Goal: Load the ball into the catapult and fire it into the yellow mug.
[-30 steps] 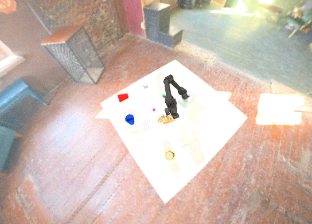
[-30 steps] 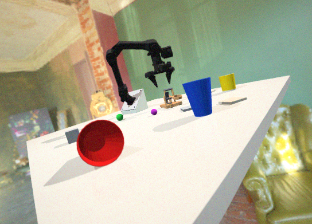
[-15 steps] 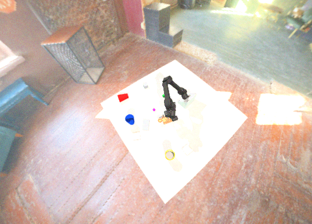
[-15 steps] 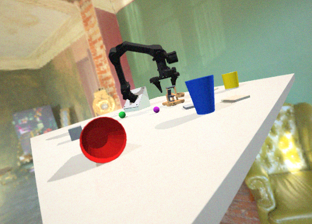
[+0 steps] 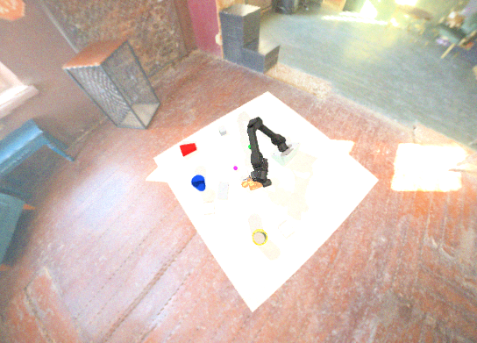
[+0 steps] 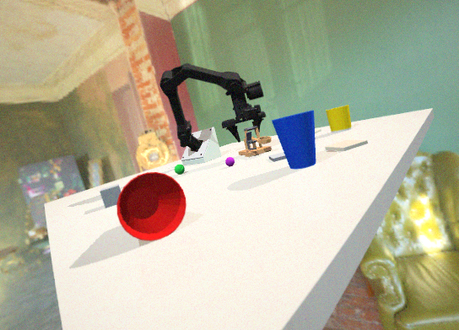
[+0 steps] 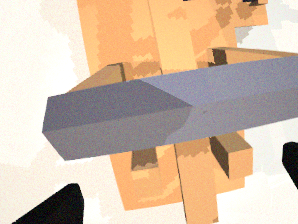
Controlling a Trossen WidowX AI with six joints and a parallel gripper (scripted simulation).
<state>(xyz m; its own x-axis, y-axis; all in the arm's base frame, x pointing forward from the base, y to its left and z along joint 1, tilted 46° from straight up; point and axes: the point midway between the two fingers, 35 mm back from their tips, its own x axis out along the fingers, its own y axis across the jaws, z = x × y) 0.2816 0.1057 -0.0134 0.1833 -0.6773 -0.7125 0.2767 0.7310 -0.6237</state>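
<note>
With the gripper (image 5: 266, 183) (image 6: 246, 131) (image 7: 182, 175) spread wide and empty over the wooden catapult (image 5: 252, 184) (image 6: 255, 148) (image 7: 140, 192), the aiming step seems to be in hand; the yellow mug (image 5: 259, 237) (image 6: 338, 118) is seen beyond the catapult, the purple ball (image 5: 235, 167) (image 6: 229, 161) beside it, and a centred descent is probably needed before closing.

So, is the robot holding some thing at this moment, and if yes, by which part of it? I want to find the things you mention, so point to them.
Nothing is held: the fingers (image 6: 258, 125) stand wide apart, above the wooden catapult (image 5: 253, 186) (image 6: 255, 149) (image 7: 120, 30).
</note>
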